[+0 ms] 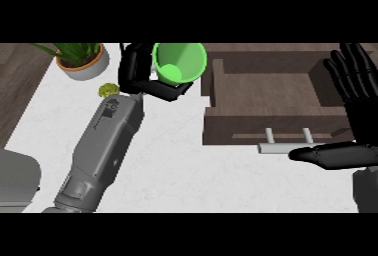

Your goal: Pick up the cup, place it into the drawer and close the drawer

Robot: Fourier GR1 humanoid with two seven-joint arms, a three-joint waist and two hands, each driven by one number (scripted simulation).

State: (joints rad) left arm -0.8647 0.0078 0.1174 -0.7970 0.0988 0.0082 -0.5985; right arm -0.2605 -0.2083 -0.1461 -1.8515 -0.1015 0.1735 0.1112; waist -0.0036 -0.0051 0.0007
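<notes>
Head view: your left hand (137, 69) is gripping the green plastic cup (181, 62), fingers curling round it; next it is needing carrying right, over the open dark-wood drawer (244, 127).

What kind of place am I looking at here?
Probably a kitchen: a pale stone-look countertop, an open wooden drawer with a bar handle, and a potted plant. The left hand holds a green cup.

I see a white, faintly veined counter (184, 165) under me, with dark wood planks (18, 85) along its left side, a potted plant (80, 60) at the far left corner and a grey block (16, 180) lower left.
</notes>
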